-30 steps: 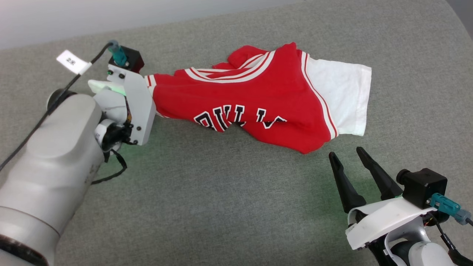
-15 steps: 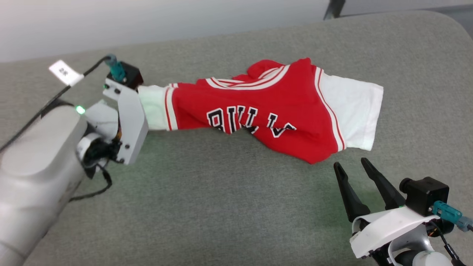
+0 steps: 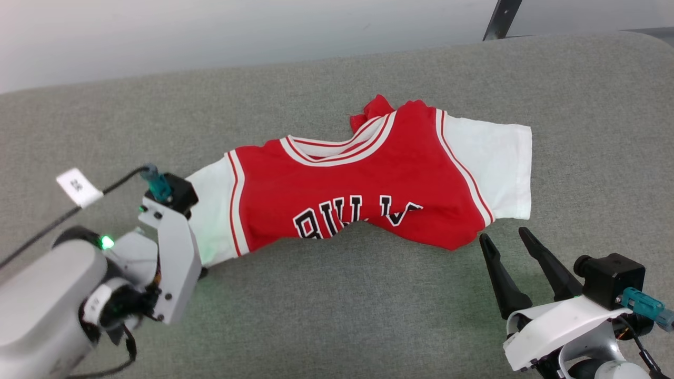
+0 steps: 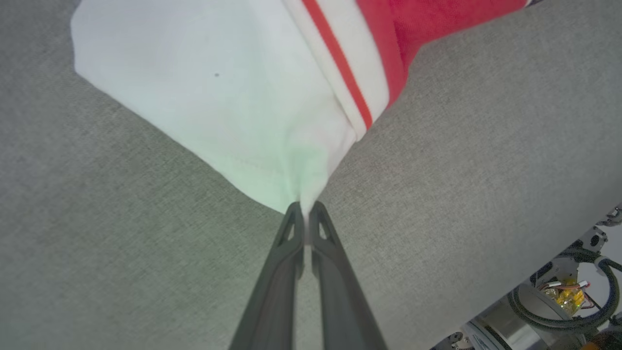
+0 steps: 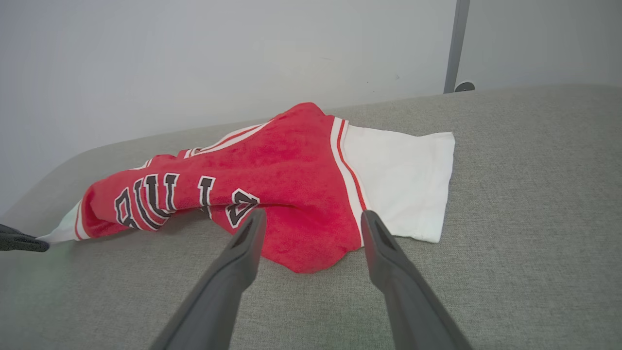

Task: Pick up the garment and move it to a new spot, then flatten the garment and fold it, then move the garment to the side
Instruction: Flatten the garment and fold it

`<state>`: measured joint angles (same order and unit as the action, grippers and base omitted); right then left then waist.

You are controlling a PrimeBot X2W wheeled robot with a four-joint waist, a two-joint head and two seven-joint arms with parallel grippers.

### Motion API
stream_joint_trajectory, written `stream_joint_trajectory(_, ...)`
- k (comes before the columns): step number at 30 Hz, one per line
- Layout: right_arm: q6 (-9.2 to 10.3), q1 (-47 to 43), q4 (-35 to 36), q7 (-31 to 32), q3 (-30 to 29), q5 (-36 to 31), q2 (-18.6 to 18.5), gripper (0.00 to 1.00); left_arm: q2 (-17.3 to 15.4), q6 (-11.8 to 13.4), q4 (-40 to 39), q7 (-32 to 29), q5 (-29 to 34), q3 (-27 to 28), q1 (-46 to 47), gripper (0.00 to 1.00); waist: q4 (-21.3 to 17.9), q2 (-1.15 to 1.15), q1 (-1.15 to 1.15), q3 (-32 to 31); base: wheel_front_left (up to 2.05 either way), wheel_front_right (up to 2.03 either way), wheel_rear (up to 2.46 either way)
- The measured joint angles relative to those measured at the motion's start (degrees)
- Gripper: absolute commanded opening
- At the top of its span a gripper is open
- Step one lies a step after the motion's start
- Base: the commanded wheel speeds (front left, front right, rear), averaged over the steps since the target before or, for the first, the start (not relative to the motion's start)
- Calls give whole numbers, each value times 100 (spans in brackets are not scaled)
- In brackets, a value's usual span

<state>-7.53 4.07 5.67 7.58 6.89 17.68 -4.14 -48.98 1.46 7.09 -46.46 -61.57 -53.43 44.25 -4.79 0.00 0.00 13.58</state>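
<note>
Since a second ago, on the grey cushion (image 3: 337, 316), the garment (image 3: 368, 195) has been dragged nearer the robot and lies spread wider, red front up, black-white lettering showing, lower part bunched. Left gripper (image 4: 305, 210) low, clamped on white sleeve corner. Right gripper (image 3: 504, 235) parted, empty, just beside red hem.

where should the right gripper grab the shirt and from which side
Probably the near corner of the free white sleeve of the garment, coming low from the robot's side. That corner lies flat at the edge, just ahead of the right gripper's open jaws, mirroring the left gripper's pinch on the other sleeve.
</note>
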Motion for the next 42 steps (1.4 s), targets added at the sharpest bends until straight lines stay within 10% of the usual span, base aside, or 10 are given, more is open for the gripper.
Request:
stream_joint_trajectory(2, 0, 0, -1, 11, 1, 0, -4, 100, 10, 105, -74, 99, -54, 19, -143, 6, 2, 0, 0, -11, 0, 0, 0)
stream_joint_trajectory(6, 0, -1, 11, 80, 19, -2, -57, 100, 34, 190, -110, 353, -146, 116, -302, 55, -7, 0, 0, -81, 0, 0, 0)
stream_joint_trajectory(7, 0, -8, 14, 105, 11, -3, -81, 100, 49, 218, -114, 457, -174, 165, -338, 100, -6, 0, 0, -106, 0, 0, 0)
stream_joint_trajectory(19, 0, -137, -168, 612, 96, 26, -538, 100, 386, 799, -342, 3201, -471, 1198, -1546, 100, 150, 0, 0, -472, 0, 0, 0)
stream_joint_trajectory(30, 0, 664, -951, 1941, 539, 751, -2016, 100, 1312, 925, -425, 5621, -292, 1451, -2938, 100, 798, 0, 0, -580, 0, 0, 0)
stream_joint_trajectory(42, 0, 2651, -2528, 3041, 730, 1480, -3315, 100, 2018, 1182, -566, 6147, 1302, 1961, -3325, 100, 1667, 0, 0, -420, 0, 0, 0)
